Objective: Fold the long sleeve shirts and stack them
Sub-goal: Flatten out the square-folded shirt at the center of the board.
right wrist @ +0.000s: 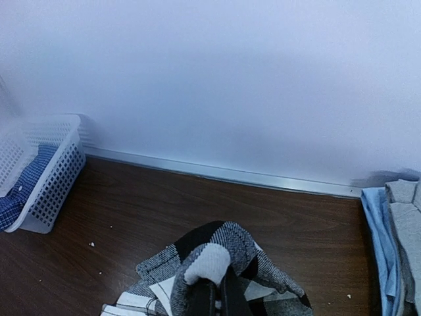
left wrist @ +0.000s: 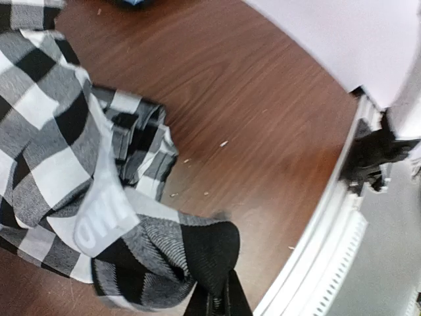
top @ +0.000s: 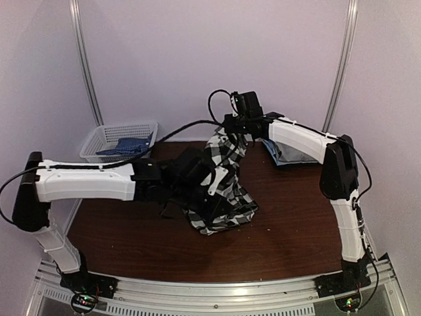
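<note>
The left gripper point(left wrist: 217, 299) and right gripper point(right wrist: 214, 291) each clench the checked shirt point(top: 223, 197), lifted right of the basket point(top: 99, 138).

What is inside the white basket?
A crumpled dark blue cloth with a fine pattern lies in the white basket. Anything beneath that cloth is covered, so I cannot tell if more is inside.
</note>
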`<act>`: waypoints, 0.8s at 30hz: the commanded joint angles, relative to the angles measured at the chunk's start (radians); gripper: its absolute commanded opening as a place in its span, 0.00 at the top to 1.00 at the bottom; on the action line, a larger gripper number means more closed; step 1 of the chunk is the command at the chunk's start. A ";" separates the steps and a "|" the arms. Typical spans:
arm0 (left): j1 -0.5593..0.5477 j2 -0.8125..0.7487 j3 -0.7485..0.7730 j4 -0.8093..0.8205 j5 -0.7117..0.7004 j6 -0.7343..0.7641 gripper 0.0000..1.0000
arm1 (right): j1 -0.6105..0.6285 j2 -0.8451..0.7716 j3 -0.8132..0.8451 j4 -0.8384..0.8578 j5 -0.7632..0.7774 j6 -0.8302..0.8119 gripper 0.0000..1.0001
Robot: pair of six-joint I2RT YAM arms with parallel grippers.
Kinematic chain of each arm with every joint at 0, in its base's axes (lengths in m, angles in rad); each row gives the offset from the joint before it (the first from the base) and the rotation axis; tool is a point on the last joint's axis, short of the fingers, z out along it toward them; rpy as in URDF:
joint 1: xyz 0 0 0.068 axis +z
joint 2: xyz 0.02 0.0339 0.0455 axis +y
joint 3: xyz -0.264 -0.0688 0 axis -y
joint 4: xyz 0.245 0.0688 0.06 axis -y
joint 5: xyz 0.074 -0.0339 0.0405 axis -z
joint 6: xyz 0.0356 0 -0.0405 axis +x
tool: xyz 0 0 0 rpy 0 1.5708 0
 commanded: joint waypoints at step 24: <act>0.801 -0.193 0.071 -0.169 0.044 -0.079 1.00 | -0.009 -0.121 -0.092 -0.148 -0.084 -0.072 0.16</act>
